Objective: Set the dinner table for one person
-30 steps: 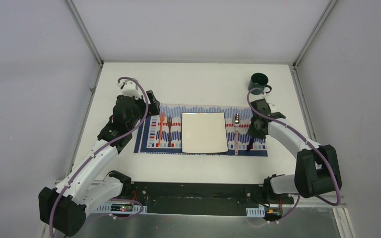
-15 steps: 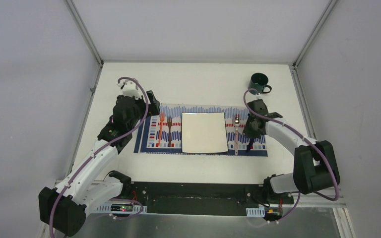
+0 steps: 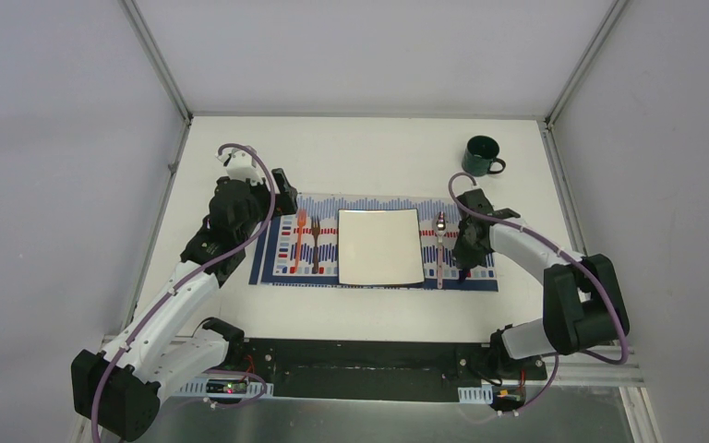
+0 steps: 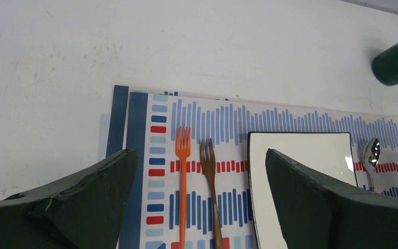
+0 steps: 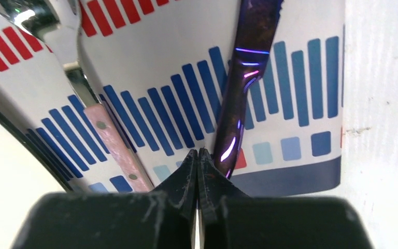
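top view: the dinner table (image 3: 369,157) lies under both arms, long axis left to right; the green mug (image 3: 480,155) stands near its far right corner, beyond my right gripper (image 3: 463,268), the nearer one; left wrist: left gripper (image 4: 199,153) gapes empty over the placemat (image 4: 228,122); right wrist: right gripper pinched on nothing, knife (image 5: 249,78) just beside it.
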You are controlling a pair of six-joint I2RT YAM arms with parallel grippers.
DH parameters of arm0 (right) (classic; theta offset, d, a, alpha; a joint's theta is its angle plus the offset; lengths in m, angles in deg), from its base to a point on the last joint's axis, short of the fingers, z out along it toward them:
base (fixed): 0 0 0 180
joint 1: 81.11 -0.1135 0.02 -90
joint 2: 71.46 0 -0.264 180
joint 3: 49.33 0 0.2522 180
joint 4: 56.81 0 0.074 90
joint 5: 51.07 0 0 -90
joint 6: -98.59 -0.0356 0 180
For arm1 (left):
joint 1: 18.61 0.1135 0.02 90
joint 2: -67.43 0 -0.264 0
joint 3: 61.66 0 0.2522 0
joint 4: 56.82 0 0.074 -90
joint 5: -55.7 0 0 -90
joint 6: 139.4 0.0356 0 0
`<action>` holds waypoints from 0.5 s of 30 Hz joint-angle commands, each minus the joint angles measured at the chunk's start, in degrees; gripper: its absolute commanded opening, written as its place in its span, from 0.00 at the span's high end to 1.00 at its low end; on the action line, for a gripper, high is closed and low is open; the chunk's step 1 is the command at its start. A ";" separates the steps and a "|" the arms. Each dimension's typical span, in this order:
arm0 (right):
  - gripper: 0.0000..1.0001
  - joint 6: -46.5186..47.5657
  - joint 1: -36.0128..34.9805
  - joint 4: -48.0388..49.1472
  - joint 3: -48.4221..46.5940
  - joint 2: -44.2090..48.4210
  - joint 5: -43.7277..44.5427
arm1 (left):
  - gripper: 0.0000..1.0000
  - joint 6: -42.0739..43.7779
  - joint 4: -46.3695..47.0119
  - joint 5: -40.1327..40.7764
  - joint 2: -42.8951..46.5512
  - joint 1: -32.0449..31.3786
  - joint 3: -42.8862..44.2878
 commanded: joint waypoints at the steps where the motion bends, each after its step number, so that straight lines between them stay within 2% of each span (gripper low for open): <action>1: 1.00 0.32 -0.48 -3.58 -1.57 3.18 2.90 | 0.01 0.19 1.85 0.59 0.79 -0.37 0.27; 15: 1.00 0.75 -0.59 -8.51 -3.62 3.46 5.93 | 0.01 0.27 2.15 0.67 1.12 -0.37 0.08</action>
